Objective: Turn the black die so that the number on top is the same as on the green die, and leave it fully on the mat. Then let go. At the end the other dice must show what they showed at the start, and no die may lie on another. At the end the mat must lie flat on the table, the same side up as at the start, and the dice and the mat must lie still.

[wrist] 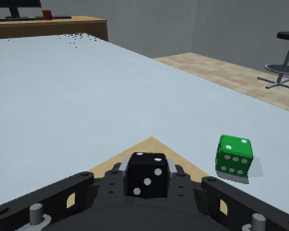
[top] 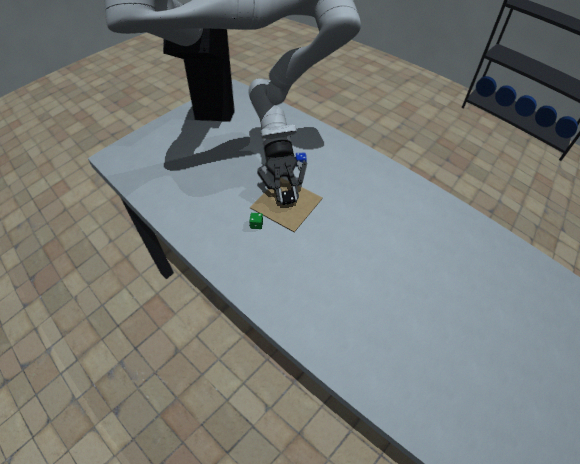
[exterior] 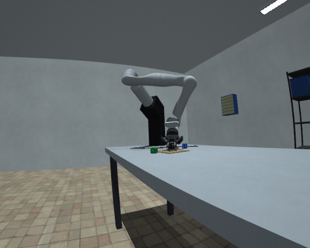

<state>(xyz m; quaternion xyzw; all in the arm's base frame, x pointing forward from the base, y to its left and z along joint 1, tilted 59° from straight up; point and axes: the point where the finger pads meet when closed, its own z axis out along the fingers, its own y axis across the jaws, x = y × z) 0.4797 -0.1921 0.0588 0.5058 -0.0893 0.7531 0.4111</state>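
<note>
Long grey table on dark legs, standing on a floor of mixed tan and reddish tiles. Plain grey walls; a bright strip light in the ceiling. A dark shelf rack stands off the table's far end, a row of blue round things on its lowest board; in the exterior view a blue box sits on an upper shelf. A small blue panel with yellowish rows hangs on the wall. The wrist view takes in a wooden desk and a stool further off.

The pale arm rises from a black pedestal at the table's far edge and folds down to the tan mat, which lies flat on the table top.

Gripper tilted well forward, over the mat. Jaws narrowed and clamped on the black die, one finger on each side. The die is over the mat's middle; whether it touches the mat I cannot tell. The face toward the wrist camera shows three pips.

Green die on the bare table just off the mat's edge, two pips up. Blue die on the table beyond the mat, beside the gripper.
</note>
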